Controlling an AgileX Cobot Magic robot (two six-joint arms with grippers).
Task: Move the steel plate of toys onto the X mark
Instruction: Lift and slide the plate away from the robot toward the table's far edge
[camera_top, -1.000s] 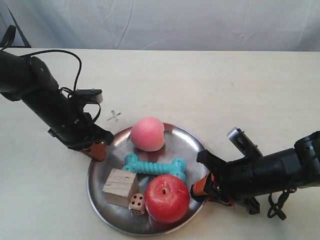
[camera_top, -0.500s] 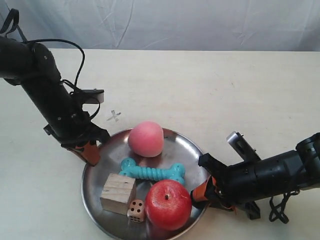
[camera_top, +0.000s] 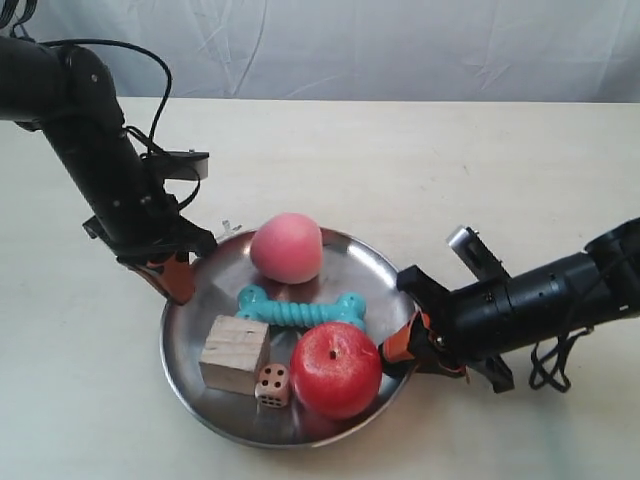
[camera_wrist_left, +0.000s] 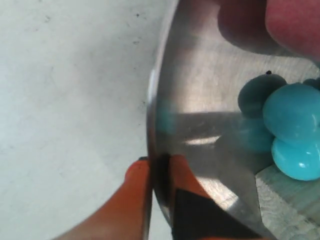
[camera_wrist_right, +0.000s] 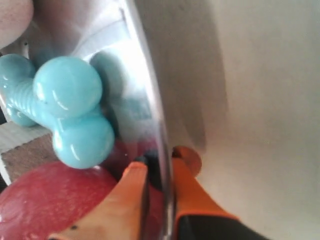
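The steel plate (camera_top: 212, 278) carries the pink peach ball (camera_top: 286, 247), turquoise bone (camera_top: 300, 312), red apple (camera_top: 336, 370), wooden cube (camera_top: 235, 354) and die (camera_top: 272, 385). My left gripper (camera_top: 178, 282), on the arm at the exterior view's left, is shut on the plate's rim (camera_wrist_left: 155, 115), one orange finger on each side. On the opposite rim (camera_wrist_right: 145, 75), beside the apple (camera_wrist_right: 45, 200), my right gripper (camera_top: 400, 348) is shut too. Only a tip of the X mark (camera_top: 229, 226) peeks out at the plate's far edge.
Cream tabletop (camera_top: 420, 170) stretches behind and to the sides of the plate. A white cloth backdrop (camera_top: 350, 45) hangs at the far edge. Black cables trail from both arms.
Both arms have carried the plate and its toys up and leftward in the exterior view, so the rim now reaches the X mark. Both grips stay shut.
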